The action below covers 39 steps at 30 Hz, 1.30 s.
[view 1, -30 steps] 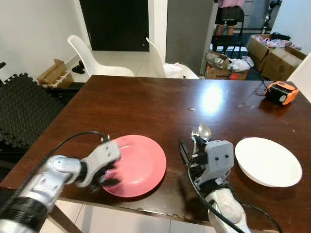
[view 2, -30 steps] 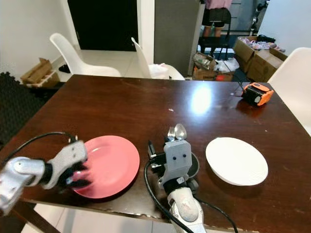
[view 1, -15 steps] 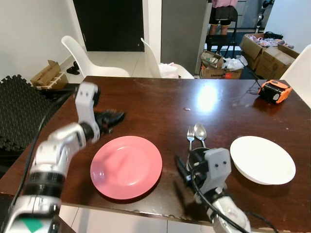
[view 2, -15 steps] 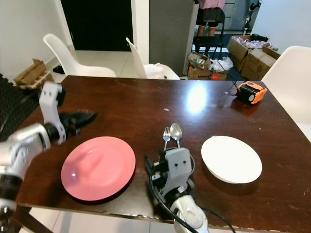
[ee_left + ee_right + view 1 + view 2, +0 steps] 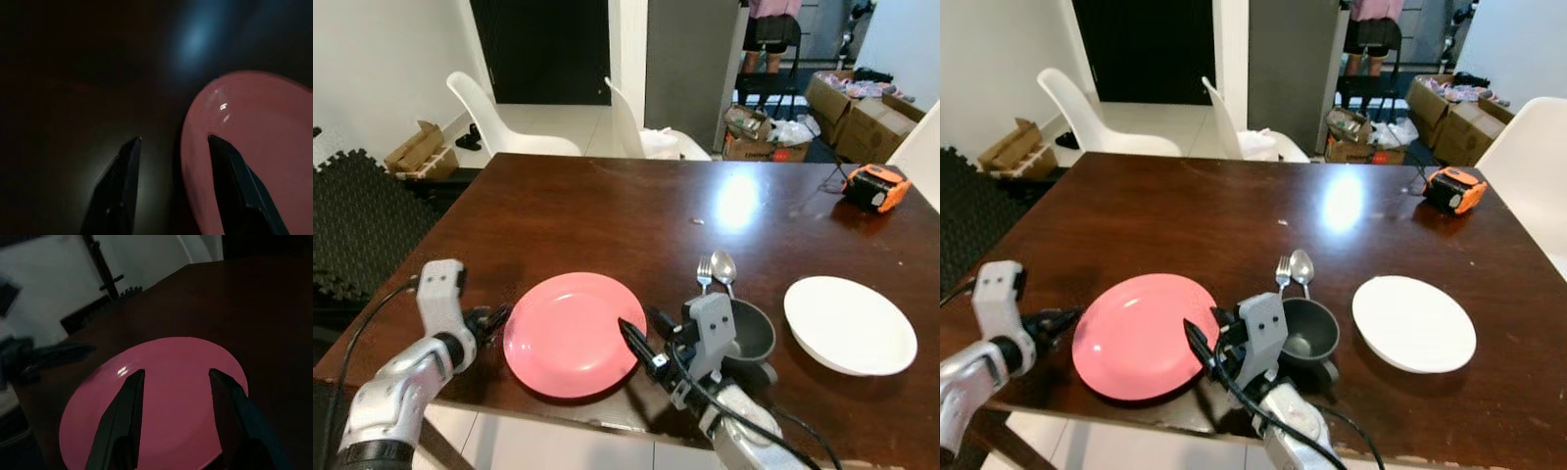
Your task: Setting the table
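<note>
At the near edge of the dark wooden worktop (image 5: pixel 607 211), the right gripper (image 5: pixel 641 345) hovers over the right rim of the pink plate (image 5: pixel 570 333), its fingers spread apart and grasping nothing; the right wrist view shows the plate between them. The left gripper (image 5: pixel 495 318) sits just beside the plate's left rim, fingers parted and empty, one finger (image 5: pixel 239 191) over the rim in the dim left wrist view. The plate holds nothing. Right of it a dark grey mug (image 5: pixel 750 333) stands partly hidden behind the right wrist, its visible inside bare. A fork (image 5: pixel 703 271) and spoon (image 5: pixel 724 266) lie side by side just beyond the mug. An empty white plate (image 5: pixel 850 325) rests further right. An orange-and-black object (image 5: pixel 874 186) sits near the far right edge. Beyond stand white chairs (image 5: pixel 509 117) and cardboard boxes (image 5: pixel 862 108); a person (image 5: pixel 771 34) is cut off at the top.
</note>
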Motion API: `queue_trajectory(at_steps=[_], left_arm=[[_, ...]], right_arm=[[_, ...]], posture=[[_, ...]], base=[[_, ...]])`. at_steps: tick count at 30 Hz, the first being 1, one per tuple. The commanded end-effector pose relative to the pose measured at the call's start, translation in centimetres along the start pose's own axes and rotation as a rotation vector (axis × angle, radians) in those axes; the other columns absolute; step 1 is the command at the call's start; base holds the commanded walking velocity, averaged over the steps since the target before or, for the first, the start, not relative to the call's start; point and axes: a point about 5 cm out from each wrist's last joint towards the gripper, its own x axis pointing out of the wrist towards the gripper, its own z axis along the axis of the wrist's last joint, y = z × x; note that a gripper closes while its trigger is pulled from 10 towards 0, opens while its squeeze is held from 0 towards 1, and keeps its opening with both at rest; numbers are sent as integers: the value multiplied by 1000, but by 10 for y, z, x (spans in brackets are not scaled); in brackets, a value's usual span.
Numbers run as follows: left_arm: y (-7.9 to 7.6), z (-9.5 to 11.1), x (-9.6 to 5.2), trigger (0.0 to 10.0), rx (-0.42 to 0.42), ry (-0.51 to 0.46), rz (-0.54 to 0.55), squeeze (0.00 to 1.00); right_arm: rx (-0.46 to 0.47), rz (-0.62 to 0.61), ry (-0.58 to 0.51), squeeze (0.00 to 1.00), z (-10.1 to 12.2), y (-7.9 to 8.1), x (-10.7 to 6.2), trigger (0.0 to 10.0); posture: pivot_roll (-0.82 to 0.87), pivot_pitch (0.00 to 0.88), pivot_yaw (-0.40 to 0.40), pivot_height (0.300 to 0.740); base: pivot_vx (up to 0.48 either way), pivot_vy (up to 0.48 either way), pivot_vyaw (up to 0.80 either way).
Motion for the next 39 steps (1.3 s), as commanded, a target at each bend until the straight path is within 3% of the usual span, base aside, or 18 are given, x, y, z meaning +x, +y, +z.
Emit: queue_trajectory(at_steps=[1, 10, 16, 19, 25, 30, 33, 39], left_arm=[[0, -13, -8, 10000, -34, 7, -1, 0], [-18, -28, -12, 10000, -91, 4, -93, 0], [-29, -31, -6, 10000, -130, -16, -119, 0], [-30, -34, -4, 10000, -114, -10, -118, 0], [-26, -39, 1, 10000, -116, -17, -70, 0], [-26, -47, 3, 10000, -115, 2, -61, 0], [-20, -60, 3, 10000, -73, 43, -8, 0], [-20, -60, 3, 10000, -73, 43, -8, 0]], right_arm=[[87, -26, 11, 0, -6, -2, -4, 10000], [132, -33, -10, 0, -1, -2, -11, 10000], [153, 1, 40, 0, -9, 3, -19, 10000], [141, -4, 56, 0, -11, 2, -20, 10000], [74, -131, 70, 0, -13, -15, -23, 10000], [61, -152, 64, 0, -10, -18, -23, 10000], [59, -165, 56, 0, -9, -20, -22, 10000], [59, -165, 56, 0, -9, -20, -22, 10000]], posture=[[14, 172, 116, 740], [4, 172, 111, 740], [1, 176, 110, 740], [-3, 178, 109, 740], [-9, 184, 105, 740], [-8, 187, 104, 740], [-11, 188, 104, 740], [-11, 188, 104, 740]], base=[[0, 0, 0], [0, 0, 0], [0, 0, 0], [0, 0, 0], [0, 0, 0], [0, 0, 0], [0, 0, 0], [0, 0, 0]])
